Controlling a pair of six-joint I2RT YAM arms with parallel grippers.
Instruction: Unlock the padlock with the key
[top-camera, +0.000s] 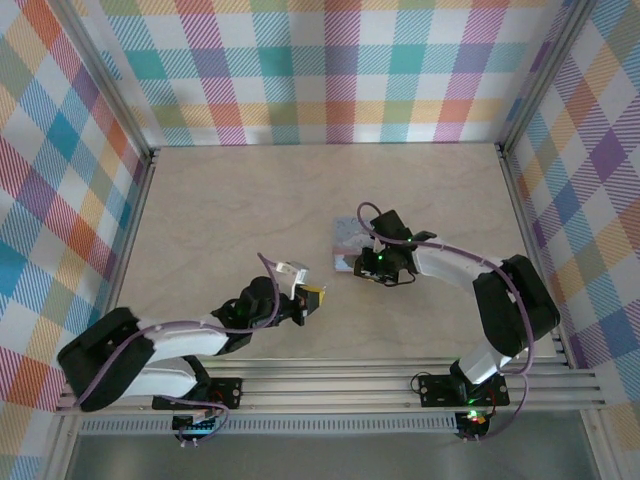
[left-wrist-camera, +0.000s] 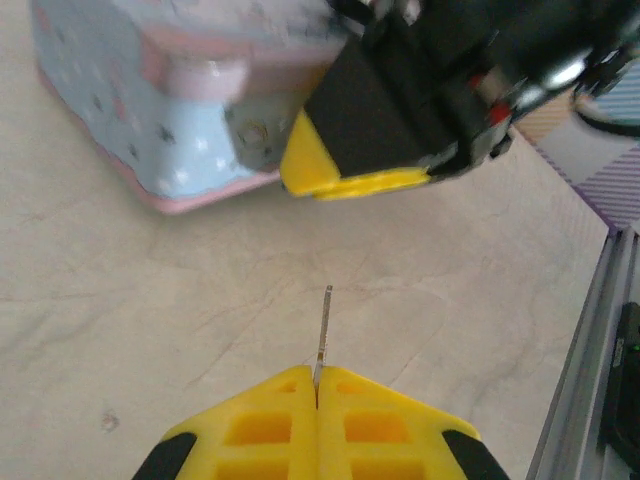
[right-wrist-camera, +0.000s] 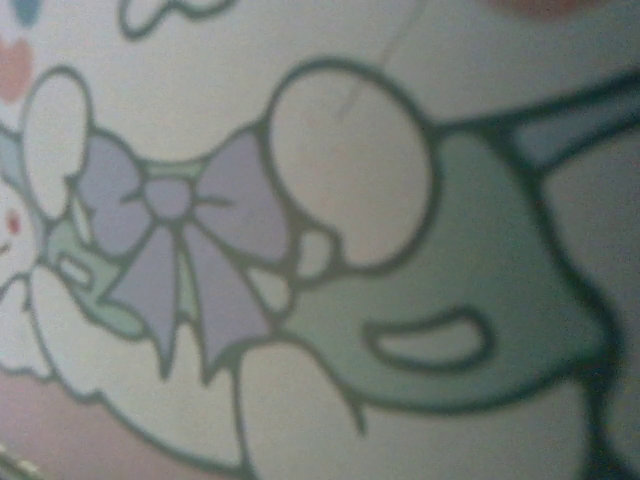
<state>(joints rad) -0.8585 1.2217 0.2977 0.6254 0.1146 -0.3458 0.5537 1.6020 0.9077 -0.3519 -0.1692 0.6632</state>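
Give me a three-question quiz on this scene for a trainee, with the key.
1. True or false: the left gripper is shut on the key.
2. The key sticks out toward: A) the tin box B) the left arm's base C) the metal rail.
3. Fill in: the bow printed on the tin box is ___.
Key: 1 true; 2 A; 3 purple.
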